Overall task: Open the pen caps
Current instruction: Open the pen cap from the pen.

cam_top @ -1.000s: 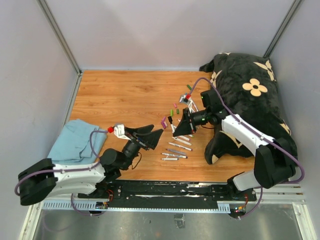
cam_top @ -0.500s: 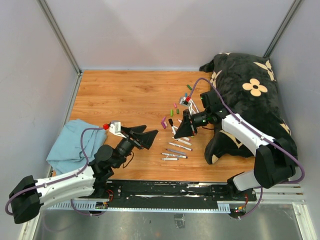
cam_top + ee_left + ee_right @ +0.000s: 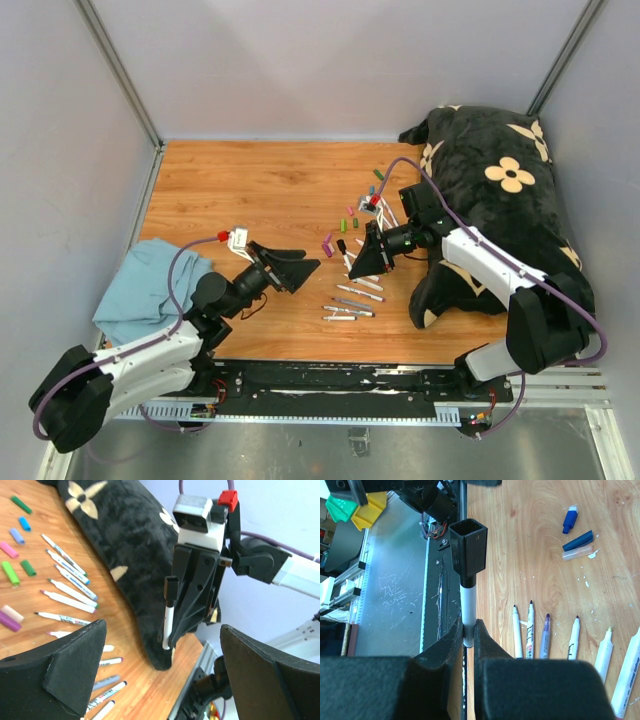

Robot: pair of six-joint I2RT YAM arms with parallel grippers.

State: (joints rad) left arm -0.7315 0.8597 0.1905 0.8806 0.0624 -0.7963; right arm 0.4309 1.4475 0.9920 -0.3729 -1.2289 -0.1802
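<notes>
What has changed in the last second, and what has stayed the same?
The left gripper opened a little wider, empty, while its arm swung and the wrist shifted slightly away from the near edge. The right gripper stayed shut on the pen, black cap on; the loose pens lay unchanged.

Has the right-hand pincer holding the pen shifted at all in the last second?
No, barely. In the top view the right pincer keeps the same gap from the purple cap beside it, still shut on its pen.
</notes>
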